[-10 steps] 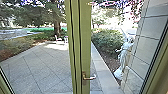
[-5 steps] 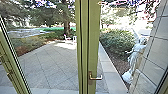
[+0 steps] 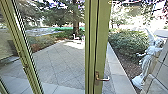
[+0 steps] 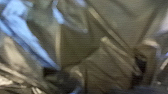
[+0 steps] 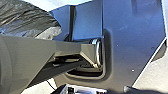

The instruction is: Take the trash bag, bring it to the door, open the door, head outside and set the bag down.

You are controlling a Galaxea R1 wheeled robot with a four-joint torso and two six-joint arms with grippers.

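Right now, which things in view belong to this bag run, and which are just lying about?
Part of the job:
- trash bag
- door
- door handle
- paved yard, seen through the glass

Not part of it:
- pale statue, on the handle side
- bush, behind the statue
- tree, at the yard's far end
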